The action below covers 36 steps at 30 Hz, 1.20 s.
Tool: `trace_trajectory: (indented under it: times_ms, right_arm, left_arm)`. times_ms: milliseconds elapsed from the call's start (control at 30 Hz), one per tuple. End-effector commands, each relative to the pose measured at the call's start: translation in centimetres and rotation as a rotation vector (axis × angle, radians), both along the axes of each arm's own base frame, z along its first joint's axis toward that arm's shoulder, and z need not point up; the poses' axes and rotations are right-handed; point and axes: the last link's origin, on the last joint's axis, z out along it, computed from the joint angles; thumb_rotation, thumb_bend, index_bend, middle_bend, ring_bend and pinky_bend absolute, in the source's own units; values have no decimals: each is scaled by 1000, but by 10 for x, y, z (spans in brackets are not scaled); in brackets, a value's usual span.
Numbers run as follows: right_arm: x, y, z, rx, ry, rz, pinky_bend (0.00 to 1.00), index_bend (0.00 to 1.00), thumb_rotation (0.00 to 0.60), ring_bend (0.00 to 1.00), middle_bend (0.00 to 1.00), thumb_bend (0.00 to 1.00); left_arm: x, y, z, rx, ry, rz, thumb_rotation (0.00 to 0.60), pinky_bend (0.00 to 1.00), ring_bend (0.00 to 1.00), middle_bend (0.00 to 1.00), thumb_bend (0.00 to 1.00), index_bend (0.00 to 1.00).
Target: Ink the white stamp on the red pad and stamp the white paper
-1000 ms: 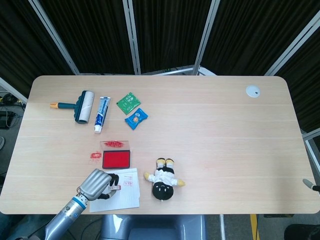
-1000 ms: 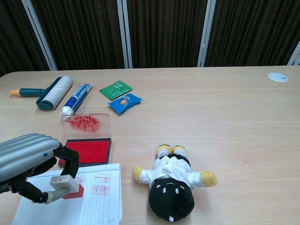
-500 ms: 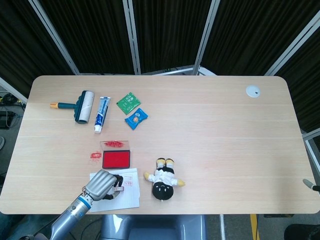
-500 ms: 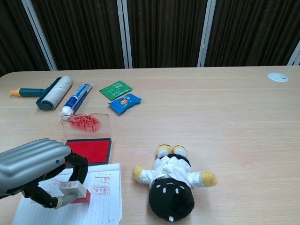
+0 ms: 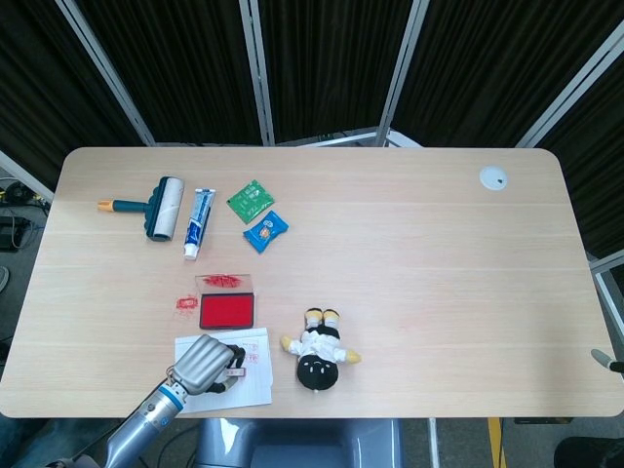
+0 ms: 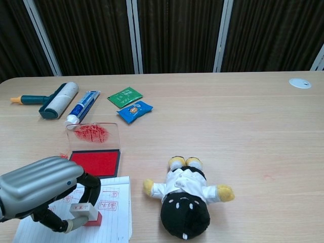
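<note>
My left hand (image 6: 38,190) (image 5: 203,363) grips the white stamp (image 6: 87,212), whose red base presses on the white paper (image 6: 114,217) near the table's front left edge. In the head view the stamp (image 5: 233,374) shows just right of the hand, over the paper (image 5: 252,375). Several red imprints mark the sheet. The red ink pad (image 6: 96,163) (image 5: 226,310) lies open just behind the paper, its clear lid (image 6: 92,134) smeared with red ink. My right hand's fingertips appear at the right edge of the head view.
A black and white plush doll (image 6: 186,195) lies right of the paper. Further back sit a lint roller (image 6: 56,99), a toothpaste tube (image 6: 83,106), a green sachet (image 6: 124,96) and a blue snack packet (image 6: 134,111). A white disc (image 6: 300,83) is at the far right.
My left hand has carried the stamp a little right and toward the front edge, and lowered it onto the paper.
</note>
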Motion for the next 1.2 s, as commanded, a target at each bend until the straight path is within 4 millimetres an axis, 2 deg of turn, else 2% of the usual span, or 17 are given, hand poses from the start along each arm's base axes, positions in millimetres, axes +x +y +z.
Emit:
trace_trajectory:
  times_ms: [33, 567, 1200]
  right_arm:
    - [0, 0, 0, 0, 0, -1, 0, 0, 600, 0, 0, 0]
    - [-1, -1, 0, 0, 1, -5, 0, 0, 600, 0, 0, 0]
    - [-2, 0, 0, 1, 1, -9, 0, 0, 600, 0, 0, 0]
  left_arm:
    - [0, 0, -1, -1, 5, -1, 600, 854, 855, 576, 372, 581]
    - [-6, -1, -12, -10, 33, 12, 600, 854, 854, 577, 374, 582]
    - [-10, -2, -15, -12, 46, 14, 600, 854, 854, 577, 375, 582]
